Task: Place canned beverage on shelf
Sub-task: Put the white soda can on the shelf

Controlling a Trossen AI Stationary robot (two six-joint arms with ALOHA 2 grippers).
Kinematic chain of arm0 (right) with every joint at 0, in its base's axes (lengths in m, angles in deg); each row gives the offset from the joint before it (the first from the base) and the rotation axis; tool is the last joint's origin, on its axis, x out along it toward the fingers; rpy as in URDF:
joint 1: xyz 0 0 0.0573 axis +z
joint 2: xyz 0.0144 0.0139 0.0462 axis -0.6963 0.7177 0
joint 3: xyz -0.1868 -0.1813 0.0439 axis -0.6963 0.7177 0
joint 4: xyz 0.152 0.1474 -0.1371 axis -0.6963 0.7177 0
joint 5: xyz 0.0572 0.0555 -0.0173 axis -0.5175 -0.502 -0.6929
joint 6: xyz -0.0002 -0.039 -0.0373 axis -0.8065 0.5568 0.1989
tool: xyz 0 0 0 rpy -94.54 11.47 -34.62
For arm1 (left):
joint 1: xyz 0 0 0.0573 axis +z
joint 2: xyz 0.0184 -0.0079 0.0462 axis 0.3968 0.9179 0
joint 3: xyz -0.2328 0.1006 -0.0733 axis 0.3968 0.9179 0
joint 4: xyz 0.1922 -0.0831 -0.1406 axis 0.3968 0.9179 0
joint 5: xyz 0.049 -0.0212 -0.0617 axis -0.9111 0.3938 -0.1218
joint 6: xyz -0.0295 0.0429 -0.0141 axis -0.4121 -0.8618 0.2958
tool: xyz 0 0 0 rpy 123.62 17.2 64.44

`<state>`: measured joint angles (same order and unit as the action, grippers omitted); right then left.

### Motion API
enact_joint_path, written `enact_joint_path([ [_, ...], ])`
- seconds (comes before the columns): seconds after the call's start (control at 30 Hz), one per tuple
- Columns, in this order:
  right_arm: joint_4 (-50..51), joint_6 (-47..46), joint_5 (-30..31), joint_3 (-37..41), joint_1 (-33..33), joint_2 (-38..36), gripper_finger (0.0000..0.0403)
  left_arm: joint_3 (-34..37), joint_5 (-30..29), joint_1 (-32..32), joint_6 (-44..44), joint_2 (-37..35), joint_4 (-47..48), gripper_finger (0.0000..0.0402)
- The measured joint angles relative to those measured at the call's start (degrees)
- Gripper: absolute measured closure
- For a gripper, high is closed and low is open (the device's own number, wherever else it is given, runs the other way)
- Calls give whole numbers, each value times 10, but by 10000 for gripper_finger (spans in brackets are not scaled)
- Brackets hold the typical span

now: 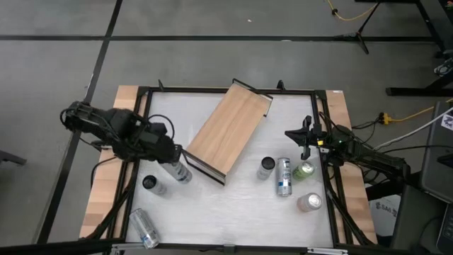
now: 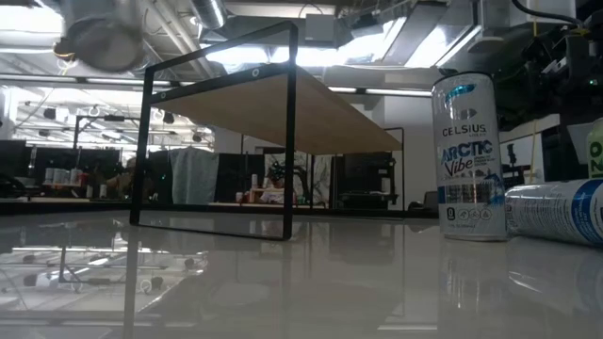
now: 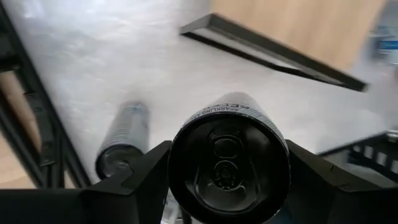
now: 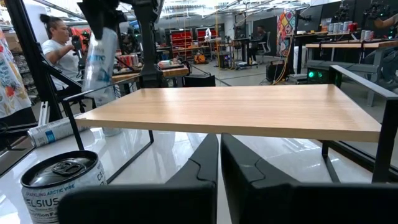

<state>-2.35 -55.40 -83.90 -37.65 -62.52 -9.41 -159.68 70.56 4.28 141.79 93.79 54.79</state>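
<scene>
My left gripper (image 3: 227,186) is shut on a silver and blue beverage can (image 1: 178,171), which is up in the air at the table's left, just off the shelf's near left end. The shelf (image 1: 230,131), a light-wood board on black frame ends, stands slanted across the middle of the white table on those frames. Seen from the right wrist view, the held can (image 4: 99,56) hangs beyond the board's far side. My right gripper (image 4: 219,155) is shut on nothing and points level at the shelf from the table's right edge. My left gripper pinches the can's round wall just below its top end (image 3: 227,134), one dark finger (image 3: 146,177) on each side. The fingers come steeply from above and run along the can. The can is lifted clear of the table and hangs below them, tilted, top end up.
Below the held can an upright can (image 1: 150,184) stands, and another lies at the near left corner (image 1: 144,228). Right of the shelf are an upright can (image 1: 266,167), a lying can (image 1: 284,177), a green can (image 1: 304,170) and one more (image 1: 309,202). A person (image 4: 56,46) sits beyond the table.
</scene>
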Motion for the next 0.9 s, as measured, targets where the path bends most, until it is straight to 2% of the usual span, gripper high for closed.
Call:
enact_joint_path([
  [0.2,0,0,0,0,0,0,393,-55,36,14,-25,0,-5,164],
  [0.4,0,0,0,0,0,0,393,-67,-1,35,-55,1,-78,164],
  [0.67,0,0,0,0,0,0,393,-67,-51,117,-211,31,-195,164],
  [0.9,0,0,0,0,0,0,393,-67,-24,201,-326,45,-268,164],
])
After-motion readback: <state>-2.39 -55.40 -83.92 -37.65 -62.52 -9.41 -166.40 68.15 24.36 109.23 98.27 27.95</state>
